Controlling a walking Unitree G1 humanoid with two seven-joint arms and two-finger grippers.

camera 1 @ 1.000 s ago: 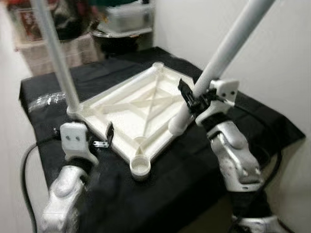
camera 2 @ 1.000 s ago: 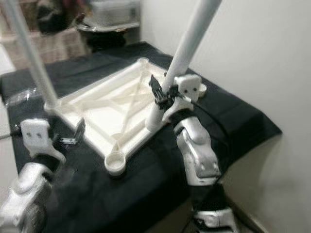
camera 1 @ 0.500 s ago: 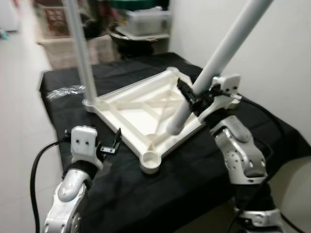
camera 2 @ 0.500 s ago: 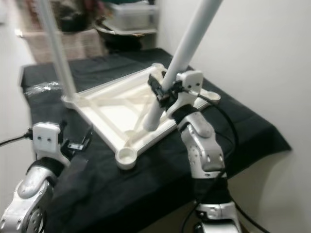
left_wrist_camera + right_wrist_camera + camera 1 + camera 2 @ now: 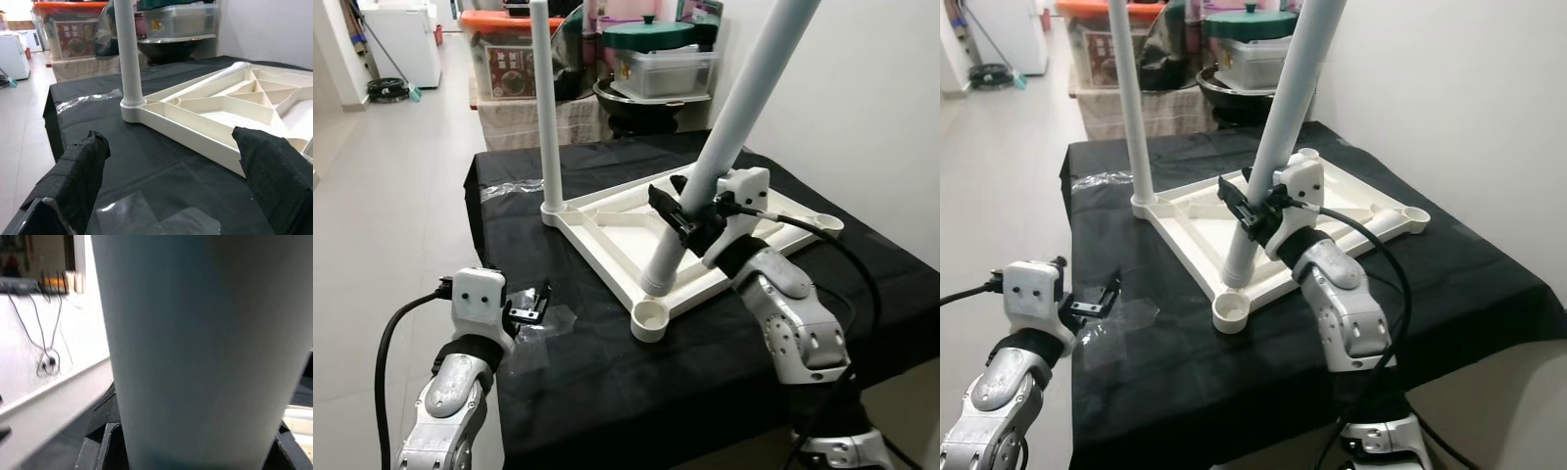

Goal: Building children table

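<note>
Right gripper (image 5: 690, 217), frame centre, clenched around tilted table leg (image 5: 724, 137); left gripper (image 5: 530, 304), lower left, released beside inverted tabletop (image 5: 705, 255).

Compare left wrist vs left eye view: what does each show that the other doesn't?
Left wrist alone: a close look past the left gripper's two black fingertips, set wide apart, over clear plastic film on the black cloth.

Left eye alone: the right gripper shut on a tilted white leg, whose lower end sits over the frame's near edge; the empty corner socket nearest the robot; both silver arms.

Both: the upside-down white tabletop frame, one upright leg standing in its left corner, and storage bins behind.
</note>
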